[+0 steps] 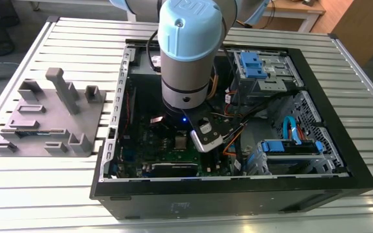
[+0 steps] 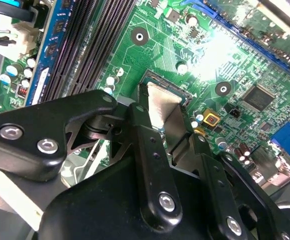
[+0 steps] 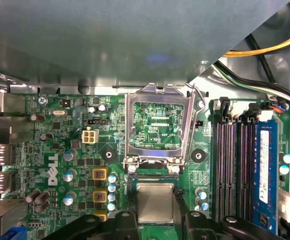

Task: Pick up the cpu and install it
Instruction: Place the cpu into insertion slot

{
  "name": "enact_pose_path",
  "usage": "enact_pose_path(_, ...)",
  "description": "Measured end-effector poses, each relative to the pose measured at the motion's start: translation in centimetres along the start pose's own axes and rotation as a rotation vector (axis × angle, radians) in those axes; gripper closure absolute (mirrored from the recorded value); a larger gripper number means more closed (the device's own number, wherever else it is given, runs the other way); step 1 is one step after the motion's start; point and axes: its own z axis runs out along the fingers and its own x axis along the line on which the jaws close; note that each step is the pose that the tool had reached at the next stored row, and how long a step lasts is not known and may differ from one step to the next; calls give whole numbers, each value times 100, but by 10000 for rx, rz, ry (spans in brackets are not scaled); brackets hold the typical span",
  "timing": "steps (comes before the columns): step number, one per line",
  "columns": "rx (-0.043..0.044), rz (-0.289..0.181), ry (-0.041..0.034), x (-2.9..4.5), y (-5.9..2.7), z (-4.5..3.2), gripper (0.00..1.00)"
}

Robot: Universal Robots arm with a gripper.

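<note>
Scene: an open black computer case lies on a slatted metal table, seen from above in the exterior view.
Arm: a pale blue and silver robot arm reaches straight down into the case, over the 8 o'clock part of its interior, where the green motherboard lies.
Gripper: the black gripper hangs low over the board, pointing at the processor socket.
Fingers: two black fingers are set narrow, pressed against opposite edges of the cpu.
Cpu: the cpu, a small square silvery chip, lies flat between the fingertips, inside the dark outline of the socket. It cannot be told whether it is fully seated.
Socket frame: the shiny metal socket frame stands open just beside the cpu, with green board showing through its window.
Memory slots: long black memory slots run alongside the socket.
Grey block: a grey plastic block with upright posts sits on the table at 9 o'clock of the case, just beside it.
Drive brackets: blue drive brackets sit at 1 o'clock inside the case.
</note>
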Motion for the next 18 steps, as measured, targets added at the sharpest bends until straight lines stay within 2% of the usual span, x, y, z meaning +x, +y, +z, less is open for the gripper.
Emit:
enact_pose_path(11, 2, 0, 2, -1, 0, -12, 62)
enact_pose_path(13, 2, 0, 2, -1, 0, -12, 61)
enact_pose_path(14, 2, 0, 3, -1, 0, -13, 55)
enact_pose_path(18, 3, 0, 3, -1, -1, 3, 55)
